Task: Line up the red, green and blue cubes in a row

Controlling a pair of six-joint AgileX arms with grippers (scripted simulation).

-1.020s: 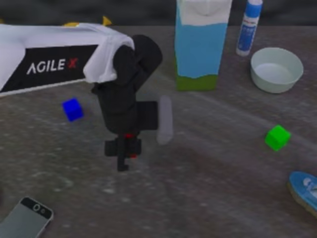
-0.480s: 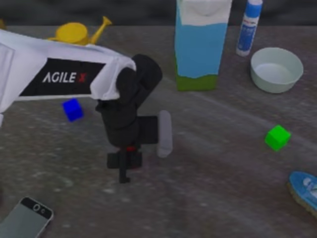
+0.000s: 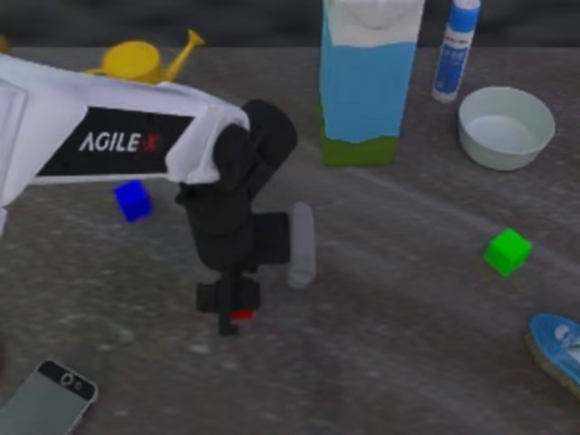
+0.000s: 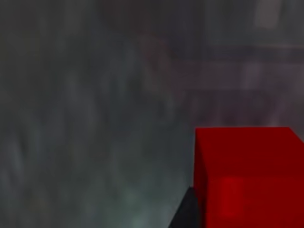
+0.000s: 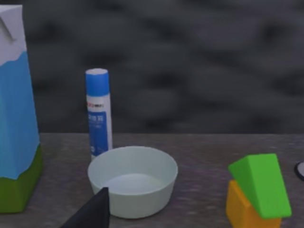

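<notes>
Left of the green cube (image 3: 507, 251) the table (image 3: 399, 299) lay open; bowl (image 3: 506, 127) and carton (image 3: 370, 82) stood behind it.

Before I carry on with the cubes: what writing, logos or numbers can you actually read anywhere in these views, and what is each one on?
"AGILE X": white letters with a red X, on the black panel of the left arm, top view.
Glue stick: a small red mark and dark print on its white label, too small to read.
Brush at the table's right edge: pale markings, unreadable.
Carton, phone, bowl and cubes: no text visible.
</notes>
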